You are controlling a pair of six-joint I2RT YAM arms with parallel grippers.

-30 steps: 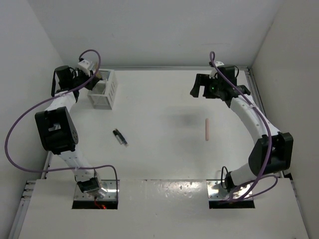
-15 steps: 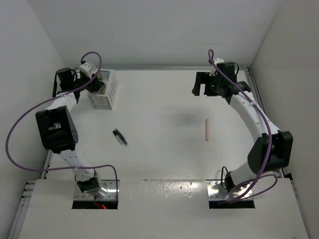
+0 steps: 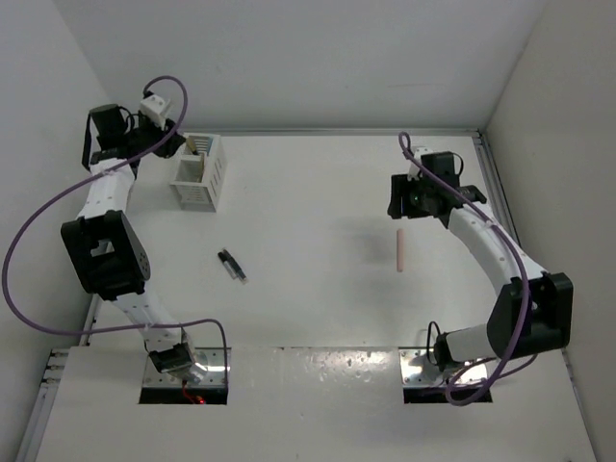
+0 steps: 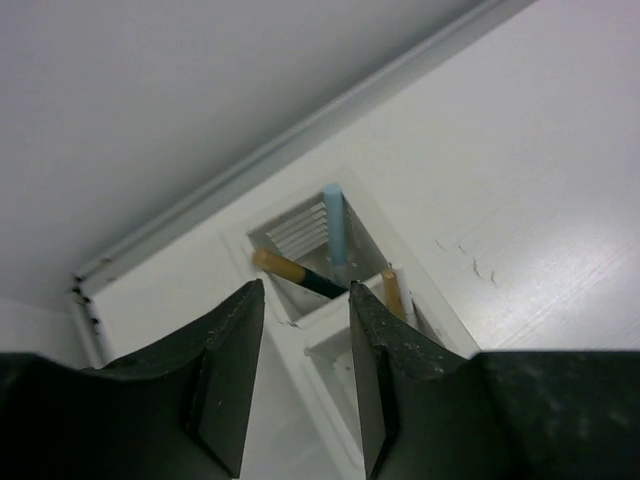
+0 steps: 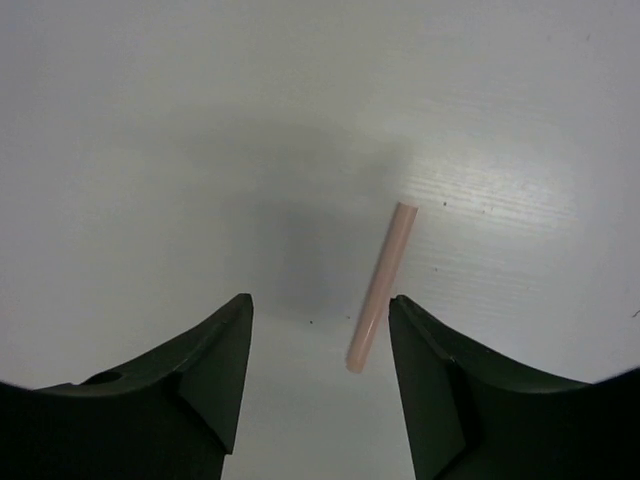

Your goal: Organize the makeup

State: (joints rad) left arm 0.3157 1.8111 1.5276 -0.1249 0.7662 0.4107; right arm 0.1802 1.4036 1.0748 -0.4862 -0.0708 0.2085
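Note:
A pink stick (image 3: 399,250) lies on the table, also in the right wrist view (image 5: 381,286). My right gripper (image 3: 402,197) is open and empty, above and just behind it (image 5: 320,330). A short black tube (image 3: 231,265) lies mid-left on the table. The white slotted box (image 3: 200,171) holds a light blue stick (image 4: 333,222), a black stick with gold end (image 4: 296,273) and a tan stick (image 4: 391,291). My left gripper (image 3: 168,138) is open and empty, raised above the box's left side (image 4: 300,330).
White walls stand close behind and at both sides (image 3: 289,58). A raised rail (image 4: 300,140) runs along the table's far edge behind the box. The arm bases (image 3: 183,371) sit at the near edge.
My left gripper has lifted up and back from the box toward the far-left corner. My right gripper has moved nearer and down toward the pink stick.

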